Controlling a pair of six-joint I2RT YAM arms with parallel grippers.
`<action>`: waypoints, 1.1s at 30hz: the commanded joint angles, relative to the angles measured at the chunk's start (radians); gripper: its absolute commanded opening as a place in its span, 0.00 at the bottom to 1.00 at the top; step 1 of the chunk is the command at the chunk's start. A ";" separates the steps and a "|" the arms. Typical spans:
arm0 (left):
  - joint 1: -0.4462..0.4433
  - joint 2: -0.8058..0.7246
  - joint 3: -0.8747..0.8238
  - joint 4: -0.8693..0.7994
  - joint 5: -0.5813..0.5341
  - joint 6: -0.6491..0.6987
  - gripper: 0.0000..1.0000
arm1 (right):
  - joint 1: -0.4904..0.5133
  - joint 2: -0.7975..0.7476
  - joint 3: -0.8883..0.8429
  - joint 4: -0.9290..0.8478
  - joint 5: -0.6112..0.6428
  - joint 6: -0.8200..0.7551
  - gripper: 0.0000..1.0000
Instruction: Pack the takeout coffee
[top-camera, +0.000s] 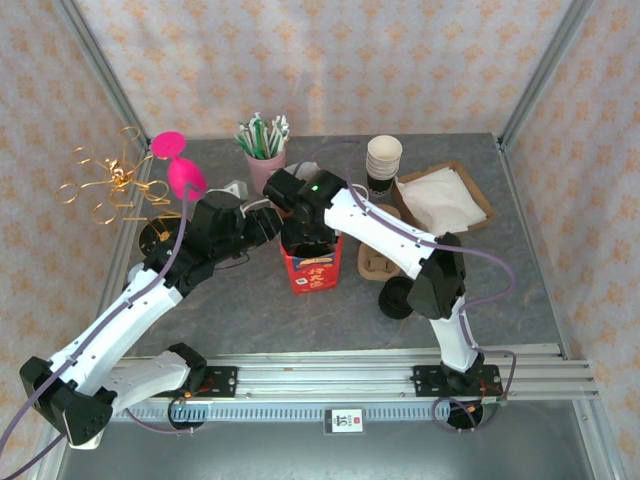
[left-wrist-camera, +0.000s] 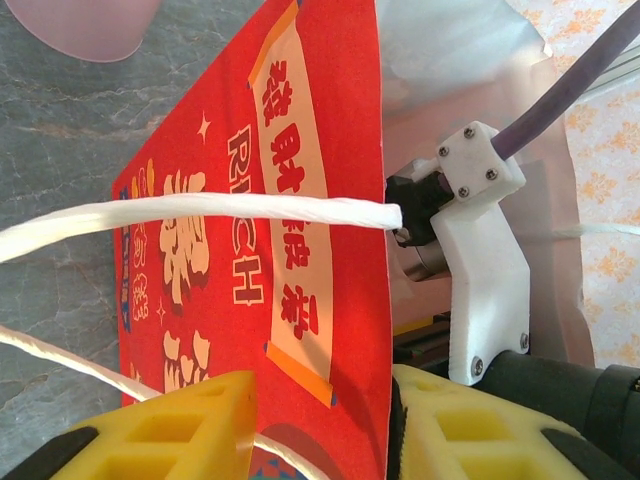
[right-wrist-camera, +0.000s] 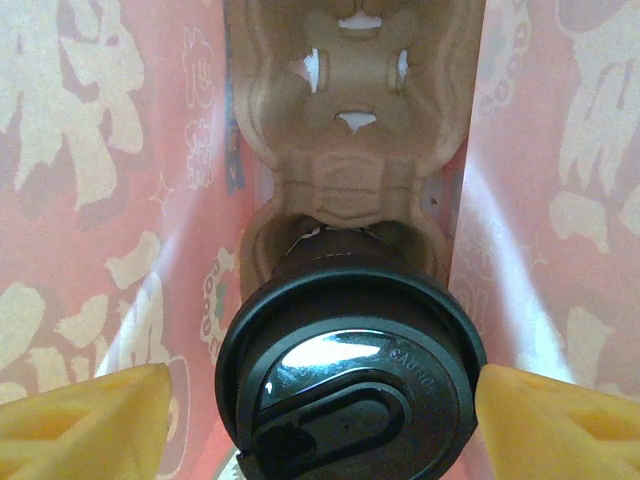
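A red paper bag (top-camera: 312, 270) with gold lettering stands upright at mid table. Inside it, in the right wrist view, a coffee cup with a black lid (right-wrist-camera: 350, 370) sits in a brown cardboard carrier (right-wrist-camera: 350, 130). My right gripper (right-wrist-camera: 322, 390) reaches down into the bag (right-wrist-camera: 110, 180), open, one yellow finger on each side of the lid. My left gripper (left-wrist-camera: 320, 400) straddles the bag's wall (left-wrist-camera: 290, 200), open; the right finger lies against the rim and the left finger stands off the printed face. A white rope handle (left-wrist-camera: 200, 210) crosses above. From above, both grippers (top-camera: 268, 225) (top-camera: 306, 235) meet at the bag's mouth.
A stack of paper cups (top-camera: 383, 160) and a tray of napkins (top-camera: 440, 200) stand at the back right. A spare carrier (top-camera: 375, 262) and black lids (top-camera: 397, 297) lie right of the bag. A pink cup of straws (top-camera: 263, 150), a pink ornament (top-camera: 180, 165) and a gold wire stand (top-camera: 105, 185) are back left.
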 joint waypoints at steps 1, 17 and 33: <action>0.008 0.007 0.002 0.017 0.007 0.020 0.38 | -0.004 0.003 0.031 -0.016 0.011 0.005 0.78; 0.007 0.042 0.011 0.002 -0.015 0.025 0.35 | -0.004 -0.007 0.041 -0.021 -0.006 0.009 0.83; 0.007 0.049 0.014 -0.001 -0.023 0.025 0.35 | -0.004 -0.015 0.041 -0.021 -0.005 0.009 0.90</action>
